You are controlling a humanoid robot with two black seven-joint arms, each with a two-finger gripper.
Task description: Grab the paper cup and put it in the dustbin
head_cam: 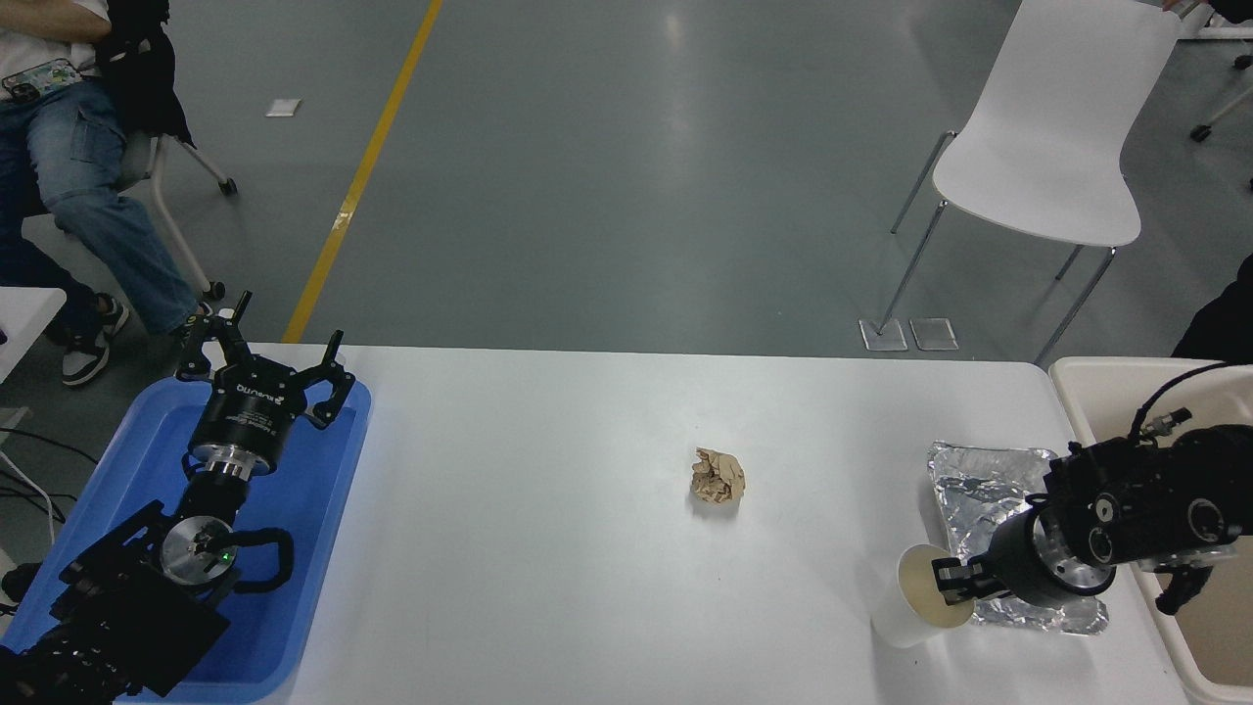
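The white paper cup (912,599) is near the table's front right, tilted so its cream inside faces right. My right gripper (951,580) comes in from the right edge and is shut on the cup's rim, one finger inside the mouth. The beige dustbin (1082,377) stands just off the table's right end, partly hidden behind my right arm. Over at the lower left, above the blue tray, my left gripper (264,367) is parked with its fingers spread open.
A crumpled brown paper ball (719,477) lies at mid-table. A silver foil tray (979,490) sits under and behind my right wrist. The blue tray (303,509) covers the left end. A white chair stands beyond the table, and a seated person is at top left.
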